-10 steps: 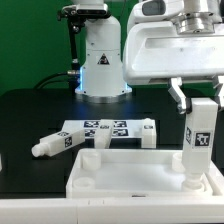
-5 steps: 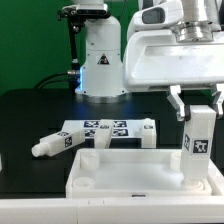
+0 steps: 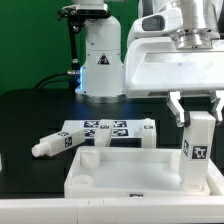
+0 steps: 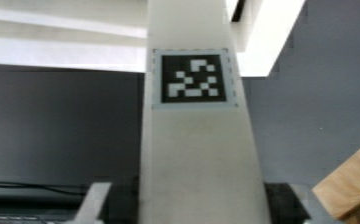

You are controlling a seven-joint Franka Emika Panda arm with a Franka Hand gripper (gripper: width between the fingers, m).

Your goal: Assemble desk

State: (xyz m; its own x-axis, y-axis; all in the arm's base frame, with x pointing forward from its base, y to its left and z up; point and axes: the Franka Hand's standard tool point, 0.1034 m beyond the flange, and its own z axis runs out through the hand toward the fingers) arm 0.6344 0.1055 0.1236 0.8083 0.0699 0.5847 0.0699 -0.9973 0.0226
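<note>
Exterior view: The gripper [image 3: 199, 118] is clamped on the upper end of a leg [image 3: 199, 155], one finger on each side. Compared with a second ago, leg and gripper sit lower. The leg's foot now stands in the corner of the tabletop [image 3: 120, 176] on the exterior view's right. Judgement: the leg is being seated in that corner socket, and the downward shift suggests it is going in. Whether it is fully home cannot be told from here.

The leg stands upright with its long axis nearly vertical, its tag facing the camera and its top leaning slightly toward the exterior view's right. The tabletop lies flat on the table with its rim up, and its other corners show no legs. A loose leg [image 3: 53, 144] lies on its side well apart, toward the exterior view's left, its long axis roughly level.

Wrist view: The leg [image 4: 191, 130] fills the centre of the picture and runs straight away from the camera, with its tag [image 4: 193, 77] square-on. The gripper [image 4: 189, 205] has its fingers [image 4: 102, 205] pressed against both flanks of the leg, so the grip is firm and narrow. The socket is hidden behind the leg.
</note>
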